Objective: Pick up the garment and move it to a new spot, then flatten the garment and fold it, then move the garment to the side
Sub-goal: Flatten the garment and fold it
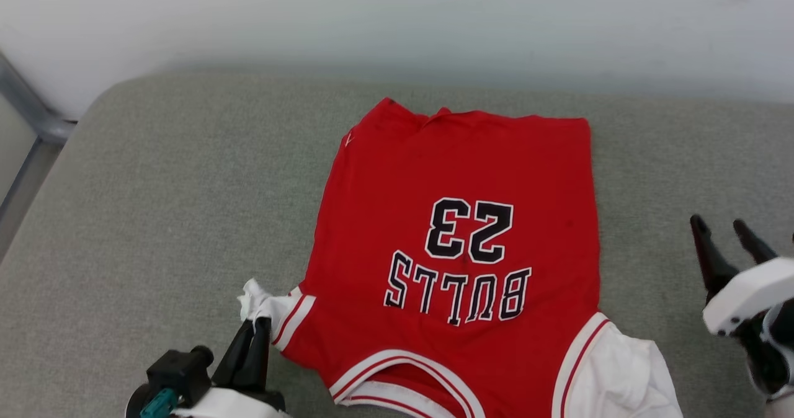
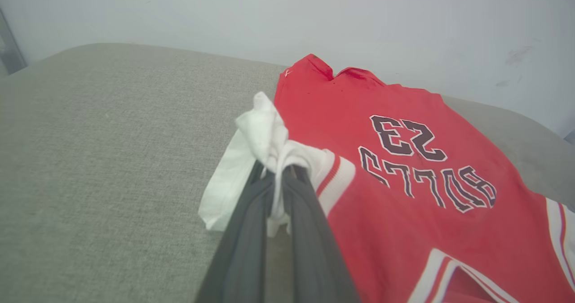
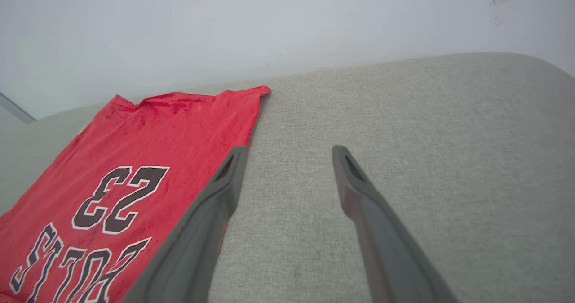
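Red garment (image 1: 459,219) lies spread face-up in the middle of a grey fabric cushion (image 1: 155,207). Its hem (image 1: 484,117) points to the pale wall (image 1: 397,15) and its neck opening (image 1: 403,387) sits at the near edge. The numerals (image 1: 468,231) and lettering read upside down in the head view.

Left tool (image 1: 255,324) is clamped shut on the bunched white sleeve (image 1: 260,303) at the garment's near-left corner. The left wrist view shows the white cloth (image 2: 265,127) pinched between the two dark fingers (image 2: 251,213) and lifted a little off the cushion. Right tool (image 1: 719,222) has its fingers spread wide and holds nothing. It hovers over bare cushion just beside the garment's right edge, and the right wrist view puts it (image 3: 289,150) apart from the red cloth (image 3: 134,159).

Progress, as a judgement:
- The pick-up and move look done, since the garment sits centred on the cushion.
- Flattening is mostly done, with the main red body smooth.
- Untidy bits left: a small turned-up corner at the far-left hem, the gathered left sleeve, and a crumpled white panel (image 1: 620,368) at the near right.
- Folding has not started; no layer is doubled over.
- The final move to the side is not done.

Likely step in hand: finishing the spread, with one corner let go and the other held.
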You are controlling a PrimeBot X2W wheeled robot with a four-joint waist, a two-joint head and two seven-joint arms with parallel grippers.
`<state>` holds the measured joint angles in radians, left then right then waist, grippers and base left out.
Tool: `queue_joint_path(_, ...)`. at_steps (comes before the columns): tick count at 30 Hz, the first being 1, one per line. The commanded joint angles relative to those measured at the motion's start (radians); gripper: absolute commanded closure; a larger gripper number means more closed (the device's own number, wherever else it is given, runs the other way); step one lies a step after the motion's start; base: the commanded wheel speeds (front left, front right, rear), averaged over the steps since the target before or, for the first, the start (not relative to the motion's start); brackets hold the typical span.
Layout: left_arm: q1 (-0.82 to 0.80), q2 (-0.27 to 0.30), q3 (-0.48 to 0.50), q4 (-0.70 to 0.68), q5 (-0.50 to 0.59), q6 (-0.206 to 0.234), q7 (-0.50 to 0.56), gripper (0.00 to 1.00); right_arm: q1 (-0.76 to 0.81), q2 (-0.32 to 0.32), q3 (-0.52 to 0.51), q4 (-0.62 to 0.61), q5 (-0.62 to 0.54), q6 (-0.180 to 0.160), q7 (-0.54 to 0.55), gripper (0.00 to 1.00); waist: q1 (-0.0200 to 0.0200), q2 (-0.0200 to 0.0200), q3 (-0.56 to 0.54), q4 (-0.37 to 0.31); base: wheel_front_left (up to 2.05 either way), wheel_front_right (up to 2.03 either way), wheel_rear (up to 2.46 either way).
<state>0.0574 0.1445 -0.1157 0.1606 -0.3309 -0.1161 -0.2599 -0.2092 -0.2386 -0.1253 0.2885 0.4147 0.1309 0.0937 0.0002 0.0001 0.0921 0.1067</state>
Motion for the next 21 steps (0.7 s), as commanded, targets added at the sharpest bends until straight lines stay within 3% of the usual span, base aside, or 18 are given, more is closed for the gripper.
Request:
queue_joint_path(1, -0.024, -0.007, -0.006, -0.010, 0.007, -0.004, -0.006, 1.00, -0.048, -0.014, -0.001, 0.031, 0.009, 0.000, 0.025, 0.00, -0.0002, -0.0001, 0.065, 0.037, 0.00, 0.00, 0.00)
queue_joint_path(10, -0.147, -0.056, -0.068, -0.084, 0.013, -0.012, -0.006, 1.00, -0.434, -0.120, 0.052, 0.284, 0.027, 0.000, 0.264, 0.00, -0.0002, -0.0001, 0.225, 0.141, 0.00, 0.00, 0.00)
queue_joint_path(16, -0.195, -0.077, -0.106, -0.124, 0.019, -0.014, -0.006, 1.00, -0.662, -0.149, 0.081, 0.419, -0.019, 0.000, 0.438, 0.00, -0.0002, -0.0001, 0.309, 0.191, 0.00, 0.00, 0.00)
queue_joint_path(21, -0.234, -0.085, -0.144, -0.148, 0.008, -0.015, -0.006, 1.00, -0.798, -0.164, 0.085, 0.488, -0.076, 0.000, 0.500, 0.00, -0.0002, -0.0001, 0.371, 0.226, 0.00, 0.00, 0.00)
